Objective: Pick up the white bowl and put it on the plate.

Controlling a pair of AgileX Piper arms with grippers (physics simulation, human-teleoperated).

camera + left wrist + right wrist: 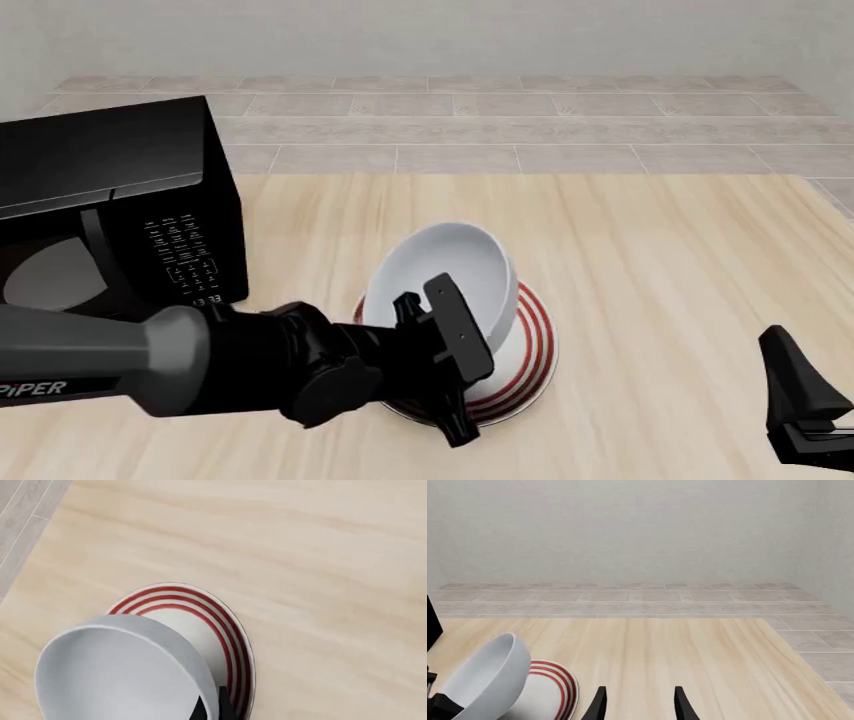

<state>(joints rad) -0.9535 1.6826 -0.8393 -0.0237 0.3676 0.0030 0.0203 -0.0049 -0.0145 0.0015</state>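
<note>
Over the plate (pixel 523 375), the left gripper (pixel 447 355) grips the white bowl (pixel 447 280) by its rim, tilted; level it, lower gently, centre on rings before letting go; right gripper (pixel 637 705) empty, fingers apart

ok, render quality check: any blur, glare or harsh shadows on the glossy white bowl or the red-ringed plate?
Front view: sharp, flat even light, no blur; the glossy white deep bowl shades to soft grey inside, no hard glare. Left wrist view: bowl reads grey, red-ringed flat plate crisp, left gripper cropped at the frame edge. Right wrist view: everything in focus, no strong shadows on the wooden table.
</note>
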